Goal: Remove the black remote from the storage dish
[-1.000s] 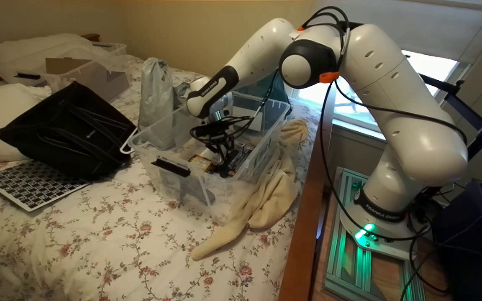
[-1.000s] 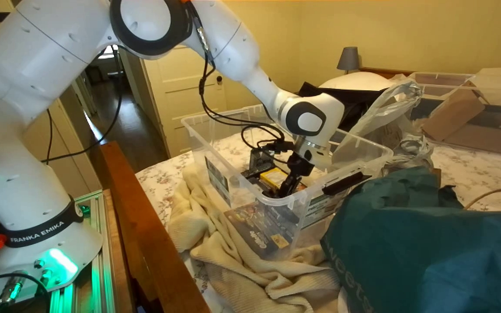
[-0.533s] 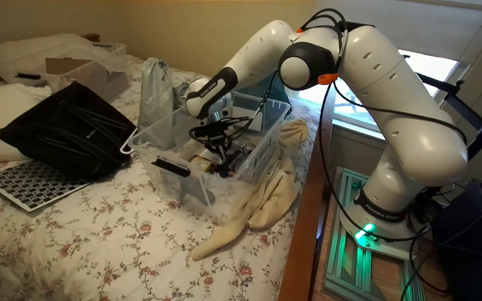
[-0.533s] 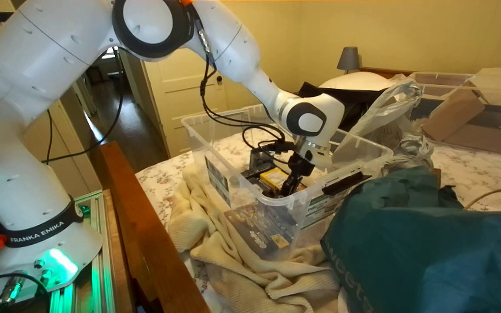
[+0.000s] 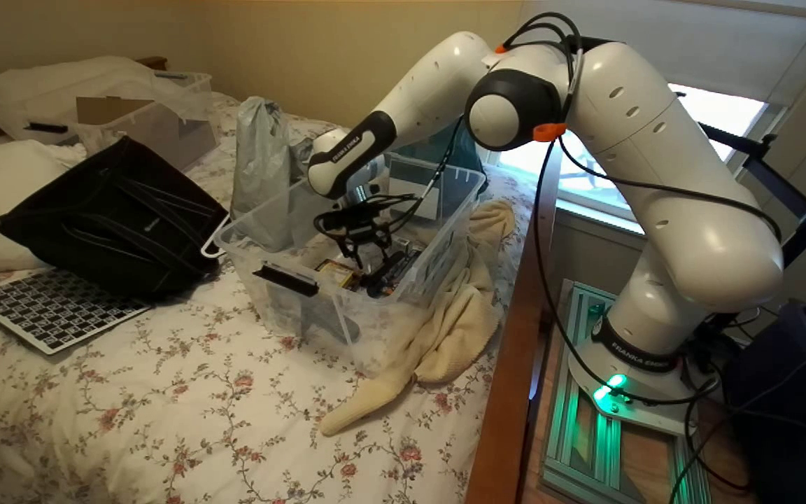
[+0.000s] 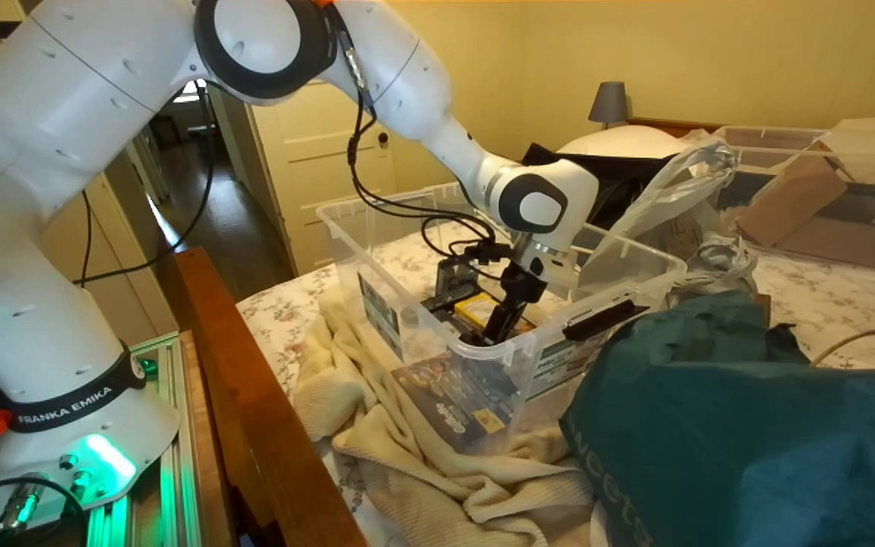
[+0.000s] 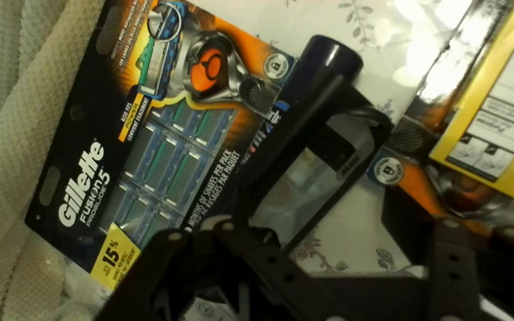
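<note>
Clear plastic storage bin: one, open-topped. Inside the bin: Robotiq gripper, fingers apart, clamped on nothing I can see. Inside the bin: Gillette Fusion5 ProGlide razor-cartridge pack; black remote, probable, a slim dark bar, though I cannot be certain. Step in hand, I judge: lining up the grasp. Next move calls for straddling the remote, closing, then lifting above the bin's rim.

Checkered board is partly hidden by some black case on the flowery bedspread. Cream blanket is all bunched up beside a teal bag.
</note>
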Controlling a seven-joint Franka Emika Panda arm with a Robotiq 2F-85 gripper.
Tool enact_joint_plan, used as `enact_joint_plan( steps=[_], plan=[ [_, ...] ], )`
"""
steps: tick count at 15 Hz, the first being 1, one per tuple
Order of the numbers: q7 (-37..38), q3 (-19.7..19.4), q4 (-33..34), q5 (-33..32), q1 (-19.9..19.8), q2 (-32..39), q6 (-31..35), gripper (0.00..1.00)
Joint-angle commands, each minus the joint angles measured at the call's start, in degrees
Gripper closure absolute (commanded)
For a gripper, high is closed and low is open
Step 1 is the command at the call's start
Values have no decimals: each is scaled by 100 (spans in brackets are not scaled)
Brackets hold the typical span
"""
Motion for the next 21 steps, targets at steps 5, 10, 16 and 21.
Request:
enact_joint_plan(
  steps=[5,10,16,21],
  plan=[
    [76,15,188,-66,-29,150,-629,0],
    [115,11,265,-26,-64,307,-636,0],
    [144,34,374,1,-78,418,-673,30],
    [177,32,451,4,-82,454,-711,66]
  ],
)
